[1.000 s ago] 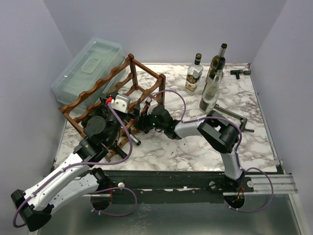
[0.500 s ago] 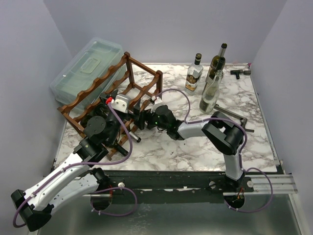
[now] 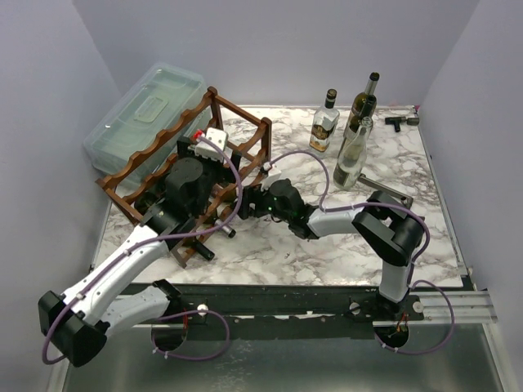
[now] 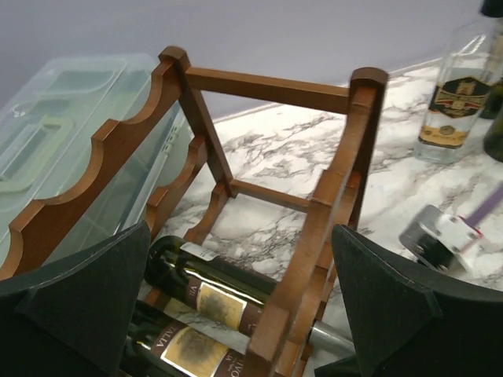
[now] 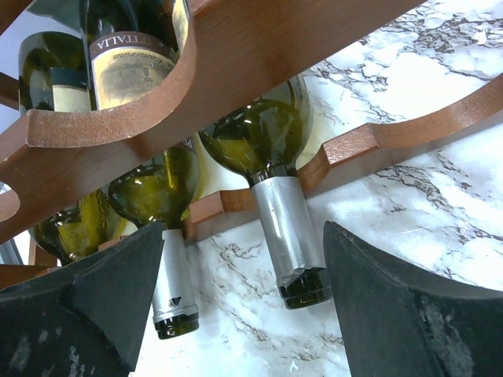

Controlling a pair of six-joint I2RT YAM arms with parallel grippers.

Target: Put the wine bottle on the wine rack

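The wine bottle [image 5: 289, 236] lies in the wine rack [image 5: 236, 55], silver neck pointing to six o'clock, and the rack hides most of its body. The right gripper [image 5: 245, 229] has its fingers spread wide beside the neck, not touching it. The left gripper [image 4: 241, 232] is spread wide too, its fingers cut off at the bottom.

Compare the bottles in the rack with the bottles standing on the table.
Pose: the racked bottles lie on their sides, necks poking out of the rack; the standing bottles are upright.
Support: the racked bottles rest on wooden rails; the standing bottles sit directly on the marble table.
Place: racked bottles are left, standing bottles back right.
Shared: all are glass.
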